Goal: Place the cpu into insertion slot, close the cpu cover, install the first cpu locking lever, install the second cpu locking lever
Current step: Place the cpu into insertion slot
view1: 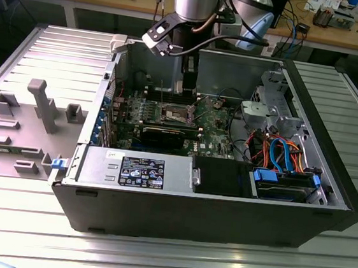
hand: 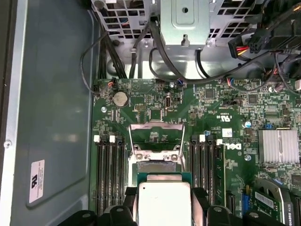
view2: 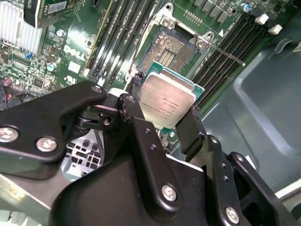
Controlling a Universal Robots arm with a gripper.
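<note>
Silver cpu (view2: 167, 101) sits pinched by its sides between the black claw's (view2: 163, 112) two fingers (view2: 190, 127), so the claw is clamped on it. Just past it & lower down is the insertion slot (view2: 167, 47) on the green board (hand: 211, 113), dark in the middle w/ a shiny rim; the cpu is not in it yet. Farther on the cpu cover (hand: 156, 126) stands flipped up & open, & in the exterior view the arm (view1: 195, 1) reaches down into the black PC case (view1: 221, 221).
</note>
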